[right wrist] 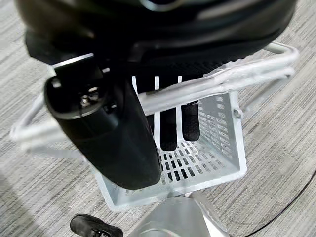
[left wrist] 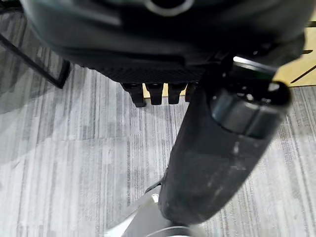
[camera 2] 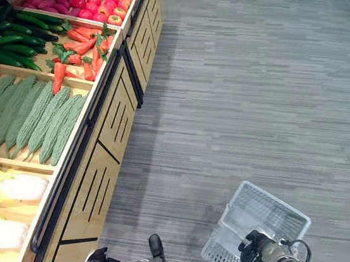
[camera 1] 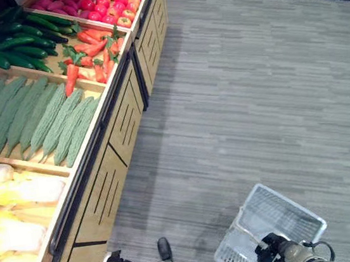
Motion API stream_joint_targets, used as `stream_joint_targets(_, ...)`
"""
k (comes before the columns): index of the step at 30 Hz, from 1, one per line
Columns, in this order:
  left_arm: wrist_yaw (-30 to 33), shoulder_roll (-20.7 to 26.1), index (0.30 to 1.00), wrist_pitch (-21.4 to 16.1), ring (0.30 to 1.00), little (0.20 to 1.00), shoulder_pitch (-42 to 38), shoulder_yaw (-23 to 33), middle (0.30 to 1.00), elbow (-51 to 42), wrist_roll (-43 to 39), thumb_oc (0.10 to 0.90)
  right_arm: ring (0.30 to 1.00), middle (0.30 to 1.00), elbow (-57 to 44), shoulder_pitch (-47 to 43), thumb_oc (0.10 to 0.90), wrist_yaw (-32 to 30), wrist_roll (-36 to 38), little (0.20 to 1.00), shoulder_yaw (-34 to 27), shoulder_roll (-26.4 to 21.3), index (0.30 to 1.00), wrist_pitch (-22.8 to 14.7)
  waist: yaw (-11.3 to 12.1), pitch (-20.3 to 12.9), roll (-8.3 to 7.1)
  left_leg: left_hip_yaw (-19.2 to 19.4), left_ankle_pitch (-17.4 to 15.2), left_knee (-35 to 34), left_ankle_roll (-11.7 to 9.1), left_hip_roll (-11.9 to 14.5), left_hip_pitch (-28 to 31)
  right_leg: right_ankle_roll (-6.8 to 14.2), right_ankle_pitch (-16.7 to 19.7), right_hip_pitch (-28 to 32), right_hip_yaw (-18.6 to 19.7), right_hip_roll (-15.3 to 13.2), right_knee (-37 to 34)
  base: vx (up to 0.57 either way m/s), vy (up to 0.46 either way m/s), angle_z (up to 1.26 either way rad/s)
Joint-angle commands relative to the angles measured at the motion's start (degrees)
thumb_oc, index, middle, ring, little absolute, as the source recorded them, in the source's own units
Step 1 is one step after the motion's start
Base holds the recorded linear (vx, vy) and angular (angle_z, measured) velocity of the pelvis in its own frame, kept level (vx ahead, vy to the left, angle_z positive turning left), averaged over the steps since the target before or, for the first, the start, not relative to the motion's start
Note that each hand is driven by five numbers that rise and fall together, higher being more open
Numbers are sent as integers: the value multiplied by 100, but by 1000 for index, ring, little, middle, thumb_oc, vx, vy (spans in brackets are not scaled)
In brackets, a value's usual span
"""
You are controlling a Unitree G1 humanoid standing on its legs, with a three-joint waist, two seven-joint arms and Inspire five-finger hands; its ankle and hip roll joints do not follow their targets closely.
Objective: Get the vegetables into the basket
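You've got one white basket [right wrist: 217,148] hanging from your curled right hand [right wrist: 113,133], left hand [left wrist: 217,148] loose, empty, over floor.

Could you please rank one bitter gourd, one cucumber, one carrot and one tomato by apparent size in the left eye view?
1. Bitter gourd: largest.
2. Cucumber.
3. Carrot.
4. Tomato: smallest.
The gourds lie nearer the camera, which exaggerates their lead; cucumber over carrot is fairly close.

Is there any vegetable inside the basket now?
No, the basket that the right robot hand holds by its handle shows only its bare white grid floor.
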Motion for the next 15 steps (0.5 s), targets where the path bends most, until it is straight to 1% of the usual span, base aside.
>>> stream_joint_targets(1, 53, 13, 1000, -1, 1000, 1000, -8, -36, 1000, 123, -37, 900, 300, 300, -150, 71, 400, -16, -35, 300, -8, -303, 300, 116, 163, 77, -67, -88, 95, 189, -181, -135, -406, 598, 988, 108, -21, -373, 896, 53, 118, 6)
stream_joint_targets(3, 48, 35, 1000, 19, 1000, 1000, -20, -10, 1000, 134, -56, 900, 300, 300, -157, 35, 400, -21, -9, 300, 2, -300, 300, 116, 197, 132, -79, -153, 12, 170, -120, -185, -314, 628, 1192, -27, -67, -355, 1296, 82, 117, 4)
stream_joint_targets(4, 40, 72, 1000, 40, 1000, 1000, -52, 32, 1000, 176, -75, 900, 300, 300, -203, 20, 400, -2, -4, 300, 34, -284, 300, 119, 218, 211, -76, -219, -86, 148, -103, -192, -119, 614, 1359, -256, -281, -507, 1560, 143, 68, 10)
stream_joint_targets(5, 41, 94, 1000, 48, 1000, 1000, -51, 48, 1000, 175, -88, 900, 300, 300, -236, 15, 400, 3, -5, 300, 55, -273, 300, 124, 218, 238, -84, -257, -110, 140, -115, -186, -54, 581, 1413, -336, -384, -599, 1543, 188, 13, 33)
stream_joint_targets(6, 51, 112, 1000, 49, 1000, 1000, -50, 61, 1000, 184, -99, 900, 300, 300, -254, 9, 400, 6, 0, 300, 69, -268, 300, 125, 214, 246, -82, -319, -117, 102, -142, -167, 3, 552, 1422, -453, -338, -632, 1389, 169, -45, 52)
stream_joint_targets(8, 80, 142, 1000, 49, 1000, 1000, -74, 72, 1000, 216, -128, 900, 300, 300, -266, 6, 400, 4, 23, 300, 88, -246, 300, 124, 156, 315, -47, -498, -137, 79, -183, -121, 122, 501, 1284, -601, -220, -586, 1226, 167, -29, 51)
stream_joint_targets(9, 85, 148, 1000, 40, 1000, 1000, -86, 62, 1000, 228, -137, 900, 300, 300, -267, -7, 400, -2, 35, 300, 98, -249, 300, 124, 124, 344, -29, -565, -132, 55, -195, -116, 163, 486, 1248, -702, -102, -541, 1132, 214, -29, 48)
stream_joint_targets(10, 103, 153, 1000, 32, 1000, 1000, -118, 39, 1000, 253, -147, 900, 300, 300, -274, -35, 400, -16, 45, 300, 136, -242, 300, 122, 54, 413, 1, -764, -181, 46, -235, -106, 259, 456, 1134, -949, 123, -460, 885, 169, -26, 60)
stream_joint_targets(11, 103, 151, 1000, 32, 1000, 1000, -117, 40, 1000, 254, -147, 900, 300, 300, -273, -35, 400, -17, 45, 300, 139, -243, 300, 121, 38, 419, 8, -781, -198, 46, -240, -102, 273, 455, 1107, -932, 104, -458, 901, 194, -45, 68)
stream_joint_targets(12, 106, 156, 1000, 16, 1000, 1000, -130, 33, 1000, 286, -150, 900, 300, 300, -264, -41, 400, -31, 53, 300, 150, -241, 300, 118, -9, 454, 32, -911, -218, 46, -262, -99, 317, 434, 1065, -1156, 283, -413, 700, 158, -34, 60)
stream_joint_targets(13, 114, 147, 1000, 11, 1000, 1000, -121, 40, 1000, 282, -155, 900, 300, 300, -275, -34, 400, -26, 63, 300, 145, -233, 300, 118, -42, 484, 42, -1022, -273, 46, -283, -103, 397, 446, 1043, -1204, 276, -430, 607, 155, -32, 63)
stream_joint_targets(14, 114, 146, 1000, 11, 1000, 1000, -119, 40, 1000, 281, -155, 900, 300, 300, -275, -32, 400, -26, 63, 300, 146, -234, 300, 117, -56, 497, 51, -1039, -283, 46, -285, -99, 415, 446, 1030, -1175, 256, -428, 607, 211, -56, 62)
stream_joint_targets(15, 112, 150, 1000, 8, 1000, 1000, -130, 42, 1000, 308, -124, 900, 300, 300, -308, -21, 400, -35, 70, 300, 152, -238, 300, 107, -113, 558, 57, -1218, -339, 46, -311, -117, 519, 451, 1082, -1334, 340, -420, 407, 177, -67, 74)
